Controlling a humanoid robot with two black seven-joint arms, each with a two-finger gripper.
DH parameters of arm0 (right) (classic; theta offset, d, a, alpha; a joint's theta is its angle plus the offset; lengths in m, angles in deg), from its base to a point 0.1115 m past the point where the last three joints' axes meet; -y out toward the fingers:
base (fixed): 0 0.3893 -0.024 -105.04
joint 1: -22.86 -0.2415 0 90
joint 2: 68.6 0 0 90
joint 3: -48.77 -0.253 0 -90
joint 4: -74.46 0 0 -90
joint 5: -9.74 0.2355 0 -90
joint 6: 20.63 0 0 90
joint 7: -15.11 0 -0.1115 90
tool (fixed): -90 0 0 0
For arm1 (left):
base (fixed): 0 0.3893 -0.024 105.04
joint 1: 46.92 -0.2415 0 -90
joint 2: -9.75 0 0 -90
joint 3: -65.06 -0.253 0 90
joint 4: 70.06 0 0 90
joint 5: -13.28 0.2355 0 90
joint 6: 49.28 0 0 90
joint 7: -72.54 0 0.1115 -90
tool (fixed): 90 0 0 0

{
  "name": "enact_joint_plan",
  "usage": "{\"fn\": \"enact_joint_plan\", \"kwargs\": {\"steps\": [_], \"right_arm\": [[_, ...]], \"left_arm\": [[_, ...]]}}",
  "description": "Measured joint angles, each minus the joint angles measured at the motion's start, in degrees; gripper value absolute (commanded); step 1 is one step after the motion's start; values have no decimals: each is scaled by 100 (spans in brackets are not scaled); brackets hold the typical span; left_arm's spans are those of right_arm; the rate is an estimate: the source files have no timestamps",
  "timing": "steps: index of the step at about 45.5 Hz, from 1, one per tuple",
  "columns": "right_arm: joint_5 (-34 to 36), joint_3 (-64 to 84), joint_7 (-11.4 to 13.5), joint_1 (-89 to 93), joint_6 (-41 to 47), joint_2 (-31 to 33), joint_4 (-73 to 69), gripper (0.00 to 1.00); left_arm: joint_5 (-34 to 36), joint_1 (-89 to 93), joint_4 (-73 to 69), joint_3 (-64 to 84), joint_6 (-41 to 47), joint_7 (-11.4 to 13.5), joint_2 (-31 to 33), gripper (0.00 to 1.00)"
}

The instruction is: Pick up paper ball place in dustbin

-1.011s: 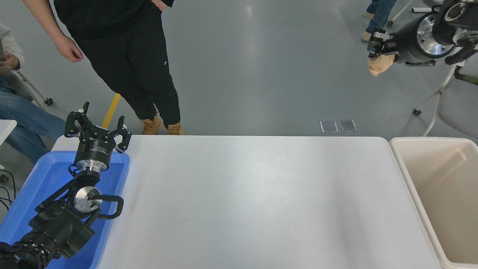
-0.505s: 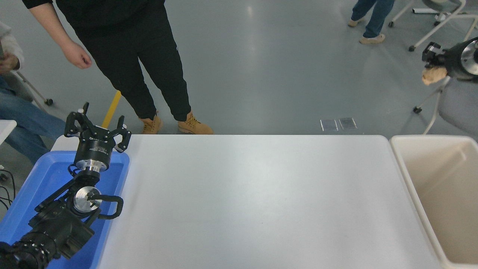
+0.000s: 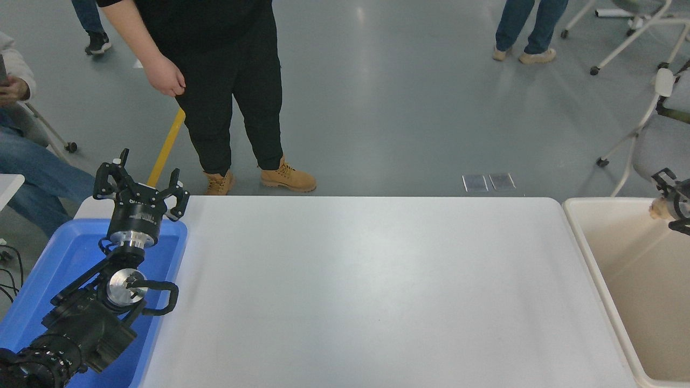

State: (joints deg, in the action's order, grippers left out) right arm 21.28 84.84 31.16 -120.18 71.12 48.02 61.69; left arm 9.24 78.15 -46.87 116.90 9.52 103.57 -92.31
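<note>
My right gripper [image 3: 667,198] enters at the right edge, mostly cut off by the frame. It is shut on the paper ball [image 3: 656,208], a small light-brown wad showing just below its fingers. Gripper and ball hang over the far end of the dustbin [image 3: 587,258], a large beige bin with a thick pale rim at the table's right end. My left gripper [image 3: 141,186] is parked at the lower left, open and empty, above the blue tray.
A bright blue tray [image 3: 59,258] lies at the table's left end under my left arm. A person in black [image 3: 226,81] stands at the far side by a yellow floor line [image 3: 166,146]. A seated person is at the left, chairs at the far right.
My right gripper has moved down and to the right with the paper ball, from high above the floor to just over the dustbin. The standing person has stepped to the right.
</note>
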Motion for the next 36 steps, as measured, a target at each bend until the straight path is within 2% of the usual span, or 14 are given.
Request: {"fn": "enact_joint_plan", "kwargs": {"steps": [6,7,9,10,11,14,16,19,36], "right_arm": [[40,-403,-7,513,-84,-197,263,0],[44,-445,-7,569,-93,-215,286,8],[53,-540,-9,676,-119,-252,340,49],[55,-571,-10,714,-131,-263,362,63],[60,-599,-9,750,-140,-273,378,69],[68,-688,-9,851,-166,-301,428,75],[73,-732,-9,907,-181,-313,452,88],[76,-773,-9,961,-194,-324,476,97],[37,-815,-6,750,-201,-301,459,100]], "left_arm": [[1,-1,1,0,0,0,0,99],[-1,0,1,0,0,0,0,99],[1,0,1,0,0,0,0,99],[1,0,1,0,0,0,0,99],[-1,0,1,0,0,0,0,99],[1,0,1,1,0,0,0,99],[0,0,1,1,0,0,0,99],[0,0,1,1,0,0,0,99],[1,0,1,1,0,0,1,99]]}}
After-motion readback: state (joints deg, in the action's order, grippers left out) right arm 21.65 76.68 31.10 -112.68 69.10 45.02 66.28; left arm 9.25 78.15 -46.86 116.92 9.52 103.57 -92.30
